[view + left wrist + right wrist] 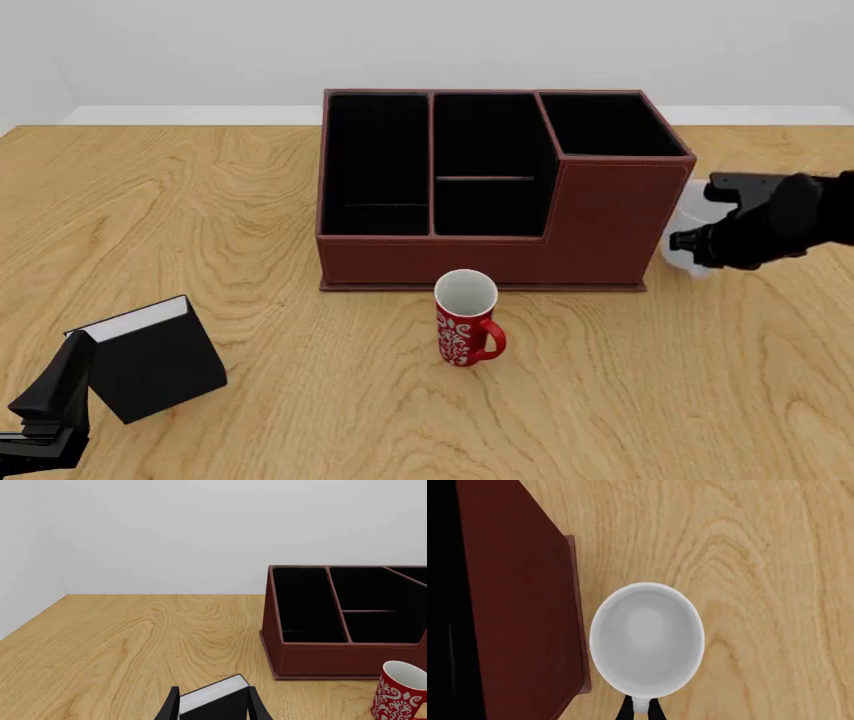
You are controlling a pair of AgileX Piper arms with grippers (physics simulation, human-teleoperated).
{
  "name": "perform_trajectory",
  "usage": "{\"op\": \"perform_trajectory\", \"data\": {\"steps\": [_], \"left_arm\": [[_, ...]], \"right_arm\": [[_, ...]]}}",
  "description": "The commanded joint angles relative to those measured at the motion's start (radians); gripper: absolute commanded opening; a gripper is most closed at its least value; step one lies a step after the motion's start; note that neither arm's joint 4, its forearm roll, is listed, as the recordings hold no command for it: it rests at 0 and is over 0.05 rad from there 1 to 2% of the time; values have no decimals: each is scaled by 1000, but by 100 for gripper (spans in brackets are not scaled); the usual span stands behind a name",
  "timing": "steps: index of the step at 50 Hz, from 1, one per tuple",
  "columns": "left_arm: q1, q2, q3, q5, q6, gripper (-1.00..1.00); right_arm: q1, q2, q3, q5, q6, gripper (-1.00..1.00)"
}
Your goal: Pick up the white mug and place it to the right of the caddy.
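The white mug [647, 637] stands upright on the wood just to the right of the caddy [494, 190], close to the caddy's right wall [520, 605]. In the front view only a sliver of the white mug [683, 255] shows past the right arm. My right gripper [639, 711] is over it, its two dark fingers closed tight on the mug's handle. My left gripper [213, 707] rests low at the near left of the table, fingers apart, holding nothing. The black book sits just beyond its tips.
A red mug with white pattern [465, 320] stands in front of the caddy's middle. The black book with white pages [150, 358] stands tilted at the near left, by the left gripper [54, 392]. A white wall closes off the table's far edge.
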Motion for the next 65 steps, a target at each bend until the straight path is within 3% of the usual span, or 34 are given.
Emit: {"op": "perform_trajectory", "data": {"steps": [1,41,56,57,65], "left_arm": [[0,0,0,0,0,100],[0,0,0,0,0,100],[0,0,0,0,0,100],[0,0,0,0,0,100],[0,0,0,0,0,100]], "right_arm": [[-1,13,11,-21,22,-100],[-49,90,20,-53,49,-100],[-48,90,31,-56,17,-100],[-51,90,30,-56,18,100],[-53,84,31,-56,16,100]]}}
